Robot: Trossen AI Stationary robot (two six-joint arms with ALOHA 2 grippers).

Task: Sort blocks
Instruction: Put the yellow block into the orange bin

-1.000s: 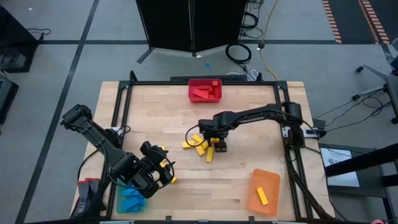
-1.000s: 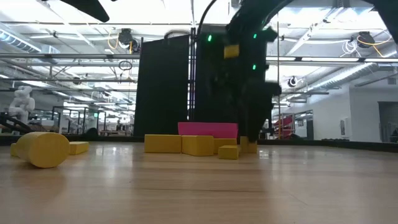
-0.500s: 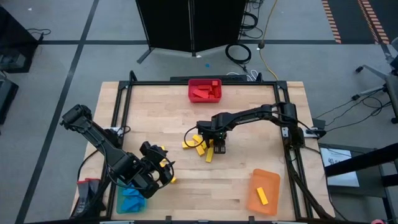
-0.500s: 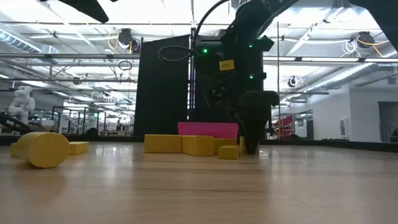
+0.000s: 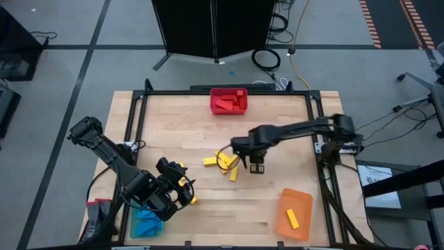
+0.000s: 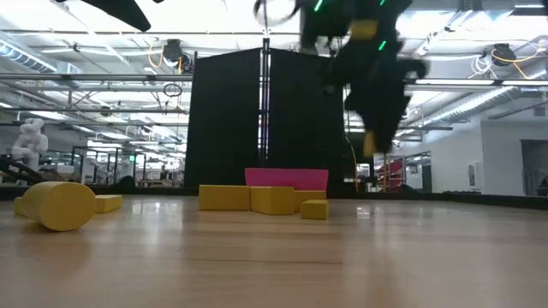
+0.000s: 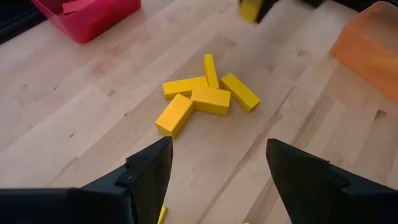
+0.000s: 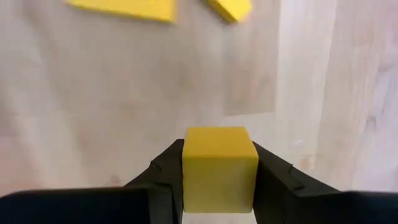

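The light wooden table (image 5: 187, 128) with its black metal frame carries everything, and the loose heap of yellow rectangular blocks (image 5: 223, 164) near its middle serves as the landmark here. The two dark arms come next: the right one reaches in from the table's right edge toward the heap, the left one waits at the near left corner, well apart from the heap.

Three plastic bins stand around the heap. The red plastic bin (image 5: 229, 101) with red blocks in it sits at the far edge beyond the heap, the orange plastic bin (image 5: 295, 214) with one yellow block in it lies near and to the right of the heap, and the blue plastic bin (image 5: 146, 223) sits near and to the left, under the left arm.

The right claw (image 5: 257, 167) hangs just to the right of the heap, raised off the table (the low view shows it high above the blocks), and its fingers are clamped on a single yellow block (image 8: 219, 168) held between them.

The left claw (image 5: 182, 189) stands with its fingers spread wide, nothing between them, pointing toward the heap; a couple of yellow blocks (image 5: 182, 182) lie beside it.

In the heap itself the blocks touch or overlap one another.
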